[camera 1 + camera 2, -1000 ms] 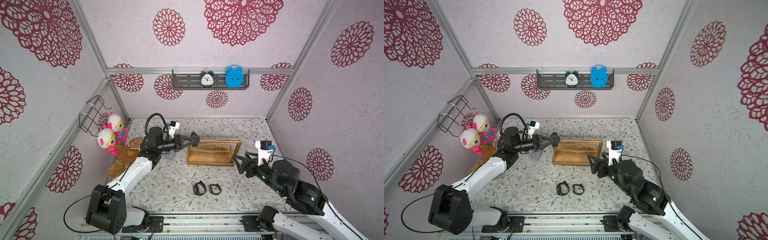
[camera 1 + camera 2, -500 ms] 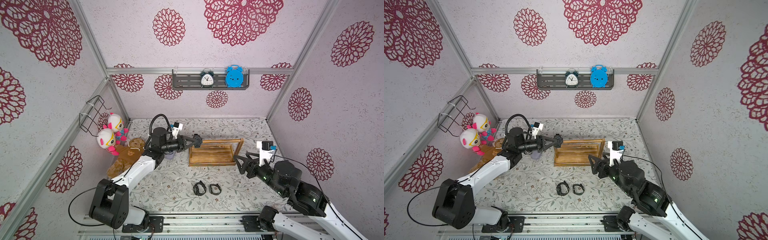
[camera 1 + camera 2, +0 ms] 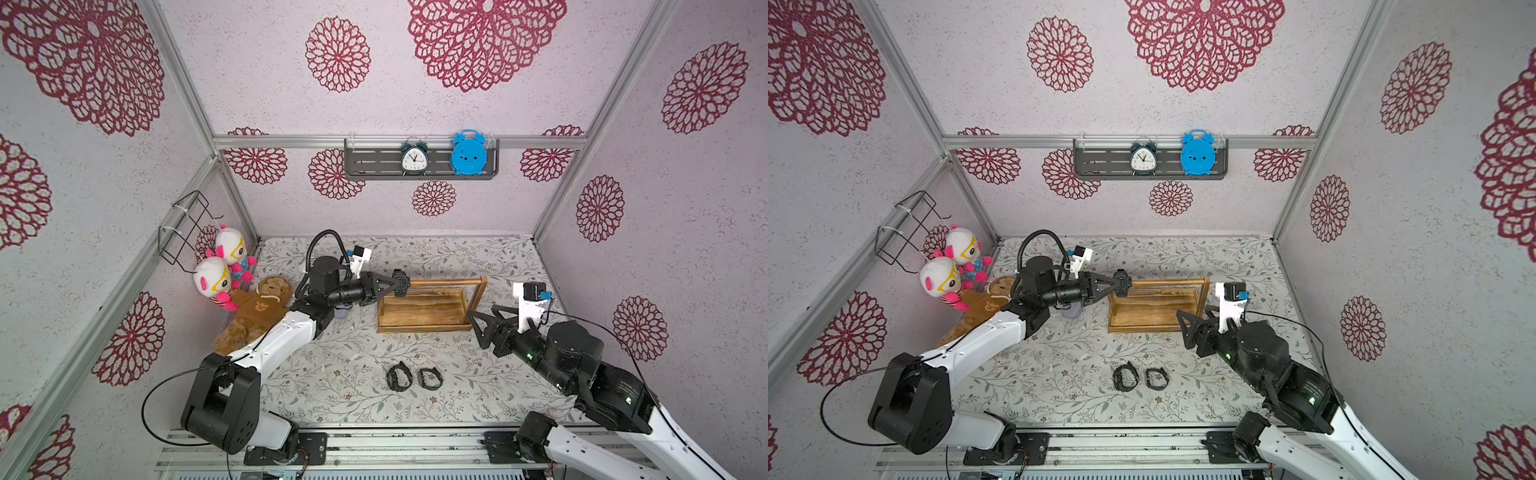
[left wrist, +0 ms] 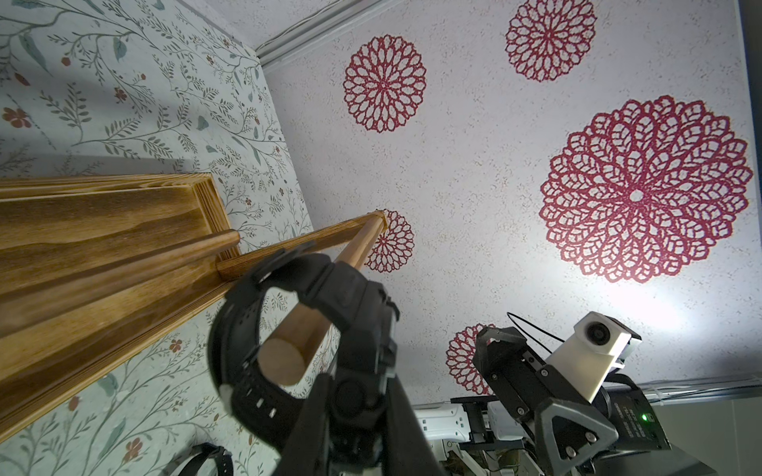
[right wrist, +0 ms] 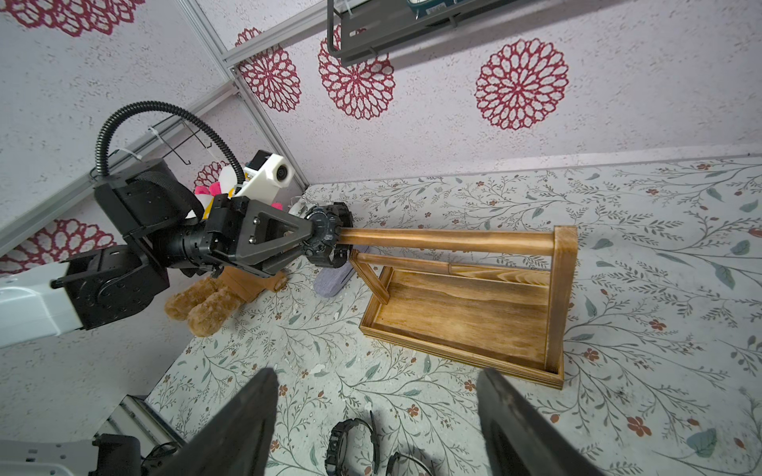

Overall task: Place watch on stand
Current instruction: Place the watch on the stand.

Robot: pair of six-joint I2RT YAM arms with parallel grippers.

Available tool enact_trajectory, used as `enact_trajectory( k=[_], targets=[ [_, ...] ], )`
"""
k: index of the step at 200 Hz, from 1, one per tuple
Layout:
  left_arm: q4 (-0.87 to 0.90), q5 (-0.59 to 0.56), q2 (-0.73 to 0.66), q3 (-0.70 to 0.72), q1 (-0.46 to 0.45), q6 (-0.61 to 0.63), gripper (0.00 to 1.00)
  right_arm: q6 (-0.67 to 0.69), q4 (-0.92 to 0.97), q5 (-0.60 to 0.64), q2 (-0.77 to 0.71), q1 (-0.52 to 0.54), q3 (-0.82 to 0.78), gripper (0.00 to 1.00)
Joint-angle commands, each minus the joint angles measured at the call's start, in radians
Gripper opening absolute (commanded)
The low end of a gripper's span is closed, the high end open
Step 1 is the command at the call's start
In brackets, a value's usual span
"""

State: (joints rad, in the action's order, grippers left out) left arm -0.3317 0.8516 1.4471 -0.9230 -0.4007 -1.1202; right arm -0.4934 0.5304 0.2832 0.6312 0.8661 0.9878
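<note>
Left gripper (image 3: 400, 283) clenched on watch (image 4: 354, 301). Strap loop is threaded over the free end of the stand (image 3: 424, 311) bar (image 4: 288, 354), at the stand's left end. Loop axis runs along the bar, left-right. Rest of the bar is bare up to the far upright. Right gripper (image 3: 482, 313) released, near the stand's right end, not touching. Spare watches (image 3: 399, 376) lie on the floral mat (image 3: 332, 374) in front of the stand.

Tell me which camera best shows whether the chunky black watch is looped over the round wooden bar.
Left wrist view: it looks along the round wooden bar, whose end pokes through the chunky black watch. Right wrist shows the watch side-on at the bar's tip; in both top views it is a small dark shape.
</note>
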Motion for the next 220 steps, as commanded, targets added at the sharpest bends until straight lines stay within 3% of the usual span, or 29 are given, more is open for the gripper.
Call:
enact_trajectory(
  k=[1, 220],
  targets=[
    [-0.027, -0.031, -0.008, -0.016, -0.017, -0.02, 0.0, -0.012, -0.016, -0.008, 0.001, -0.006, 0.002, 0.79],
    [0.017, -0.146, 0.135, -0.159, -0.134, -0.065, 0.0, -0.022, 0.029, 0.043, -0.068, -0.004, -0.024, 0.79]
  ],
)
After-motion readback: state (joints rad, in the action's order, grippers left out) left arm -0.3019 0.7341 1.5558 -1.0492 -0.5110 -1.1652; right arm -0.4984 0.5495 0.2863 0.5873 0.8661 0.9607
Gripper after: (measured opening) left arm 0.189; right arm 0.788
